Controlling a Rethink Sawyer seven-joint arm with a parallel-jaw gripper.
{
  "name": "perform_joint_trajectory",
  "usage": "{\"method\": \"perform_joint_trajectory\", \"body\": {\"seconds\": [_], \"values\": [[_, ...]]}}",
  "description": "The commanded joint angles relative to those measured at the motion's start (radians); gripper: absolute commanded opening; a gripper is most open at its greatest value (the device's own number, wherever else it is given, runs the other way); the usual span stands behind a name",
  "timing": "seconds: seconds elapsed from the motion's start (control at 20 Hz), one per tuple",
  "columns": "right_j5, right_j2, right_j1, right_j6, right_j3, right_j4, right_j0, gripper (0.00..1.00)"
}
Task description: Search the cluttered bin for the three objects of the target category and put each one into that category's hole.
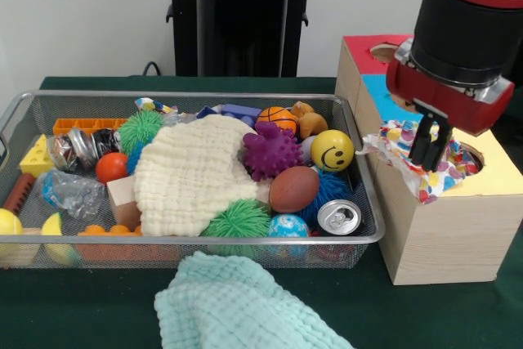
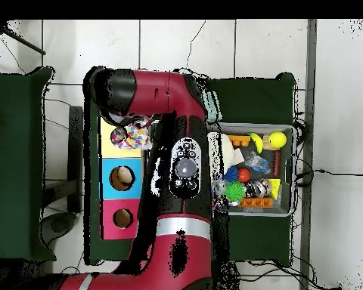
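Observation:
My gripper (image 1: 431, 141) hangs over the yellow end of the wooden box (image 1: 441, 234). It is shut on a crinkly multicoloured wrapper (image 1: 402, 146), which spreads over the yellow top and partly covers the hole (image 1: 471, 158) there. From overhead the wrapper (image 2: 131, 136) lies on the yellow section (image 2: 109, 152), with the blue section's hole (image 2: 122, 177) and the red section's hole (image 2: 122, 218) beyond it. The arm hides the gripper in that view.
A wire bin (image 1: 188, 96) left of the box holds a cream cloth (image 1: 192, 173), a purple spiky ball (image 1: 271, 151), a smiley ball (image 1: 332, 150), a football (image 1: 294, 189), a can (image 1: 338, 217) and several other toys. A mint cloth (image 1: 237, 308) lies in front of the bin.

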Motion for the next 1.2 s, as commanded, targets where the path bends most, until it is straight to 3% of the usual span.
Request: {"method": "perform_joint_trajectory", "body": {"seconds": [0.05, 0.25, 0.65, 0.85, 1.2], "values": [[0.015, 0.069, -0.022, 0.037, 0.162, 0.019, 0.008, 0.0], [-0.013, 0.064, -0.049, 0.038, 0.219, 0.028, 0.011, 0.0], [-0.048, 0.068, -0.058, -0.01, 0.257, 0.006, -0.01, 0.0], [-0.073, 0.051, -0.025, -0.064, 0.201, -0.057, -0.02, 0.0], [-0.106, 0.054, 0.008, -0.012, 0.193, -0.064, -0.008, 0.0]]}}
